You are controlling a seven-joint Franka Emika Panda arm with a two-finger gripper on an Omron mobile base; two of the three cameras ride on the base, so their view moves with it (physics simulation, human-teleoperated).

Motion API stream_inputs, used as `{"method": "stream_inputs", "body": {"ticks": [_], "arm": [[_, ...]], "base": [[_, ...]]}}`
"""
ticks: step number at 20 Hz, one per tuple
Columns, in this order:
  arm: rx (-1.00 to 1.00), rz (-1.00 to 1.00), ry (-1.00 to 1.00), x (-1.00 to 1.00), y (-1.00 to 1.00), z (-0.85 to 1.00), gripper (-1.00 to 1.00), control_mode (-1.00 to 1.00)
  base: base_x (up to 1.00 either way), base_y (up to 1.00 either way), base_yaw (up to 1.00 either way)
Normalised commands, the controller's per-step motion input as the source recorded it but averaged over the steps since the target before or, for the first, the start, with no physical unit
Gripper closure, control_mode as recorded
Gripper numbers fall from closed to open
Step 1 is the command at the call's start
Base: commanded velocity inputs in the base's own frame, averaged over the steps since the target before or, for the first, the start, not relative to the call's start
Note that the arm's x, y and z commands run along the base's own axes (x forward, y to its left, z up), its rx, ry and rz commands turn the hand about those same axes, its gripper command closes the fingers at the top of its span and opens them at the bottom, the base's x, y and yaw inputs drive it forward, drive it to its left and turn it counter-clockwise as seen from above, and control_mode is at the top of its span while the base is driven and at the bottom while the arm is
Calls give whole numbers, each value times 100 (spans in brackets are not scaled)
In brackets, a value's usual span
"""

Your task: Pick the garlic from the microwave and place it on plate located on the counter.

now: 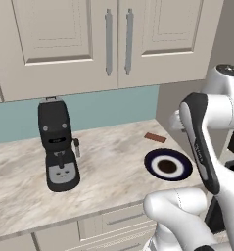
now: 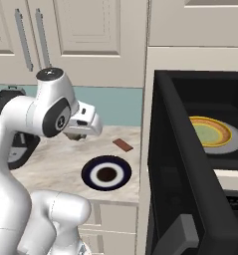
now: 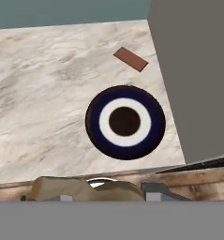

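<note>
Fingers (image 3: 153, 189) in the hand view appear only as small grey tips at the bottom edge, with a dull tan lump, the garlic (image 3: 80, 189), lying right beside them and partly between them; whether the jaws are clamped on it or merely near it cannot be told from this angle. Same view: the plate (image 3: 125, 122), navy rim, white ring, brown centre, sits flat on the counter (image 3: 43, 98) below the hand, bare of any load. A reddish-brown bar (image 3: 130, 59) lies flat on the stone beyond the plate, apart from it. Left base view: the white arm rises at the right of the picture and its upper links hide the hand. The plate (image 1: 168, 164) sits near the counter's (image 1: 108, 157) front edge, the bar (image 1: 155, 138) behind it toward the wall. A black coffee machine (image 1: 58, 146) stands upright well to the left, apart from both. Right base view: the gripper (image 2: 76, 133) hangs above the counter (image 2: 56, 167), up and left of the plate (image 2: 106, 173), with a brownish lump showing under the hand; the finger gap is too small to read. The microwave (image 2: 200, 164) stands with its door swung open toward the camera. Inside it a yellow-orange dish (image 2: 211, 130) with a greenish centre rests on the grey turntable.
</note>
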Motion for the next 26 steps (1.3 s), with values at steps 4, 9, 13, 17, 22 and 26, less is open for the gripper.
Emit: {"method": "stream_inputs", "body": {"ticks": [4,9,13,17,22,26], "arm": [[0,0,9,49,0,-43,100,-100],[0,0,7,46,-1,-48,100,-100],[0,0,7,46,-1,-43,100,-100],[0,0,6,36,-1,-51,100,-100],[0,0,5,34,0,-59,100,-100],[0,0,2,33,-5,-72,100,-100]], "base": [[0,0,0],[0,0,0],[0,0,0],[0,0,0],[0,0,0],[0,0,0]]}}
